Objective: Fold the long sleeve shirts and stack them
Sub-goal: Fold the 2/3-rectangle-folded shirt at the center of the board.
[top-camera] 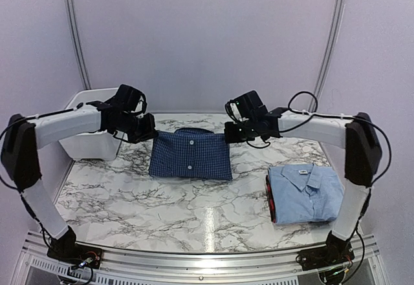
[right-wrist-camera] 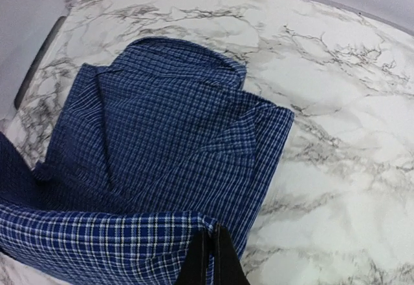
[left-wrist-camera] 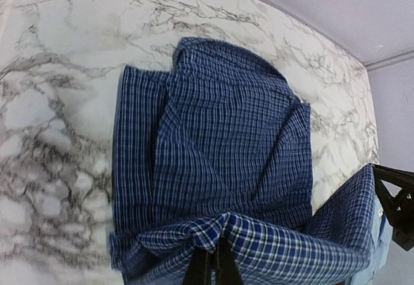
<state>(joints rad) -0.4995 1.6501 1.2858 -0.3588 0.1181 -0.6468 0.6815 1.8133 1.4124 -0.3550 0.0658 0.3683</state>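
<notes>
The dark blue checked shirt (top-camera: 191, 154) hangs stretched between my two grippers above the marble table (top-camera: 162, 201), its buttoned front facing the camera. My left gripper (top-camera: 147, 132) is shut on its upper left corner, and the pinched fabric (left-wrist-camera: 217, 230) bunches over the fingertips. My right gripper (top-camera: 229, 133) is shut on the upper right corner, the hem (right-wrist-camera: 207, 223) caught between its jaws. Below the lifted edge the rest of the dark blue shirt (right-wrist-camera: 168, 123) lies folded on the table. The light blue shirt (top-camera: 305, 192) lies folded at the right, collar up.
A white bin (top-camera: 90, 126) stands at the table's far left, behind my left arm. Something red and black (top-camera: 271, 201) shows under the light blue shirt's left edge. Pale curtain walls close in the back and sides.
</notes>
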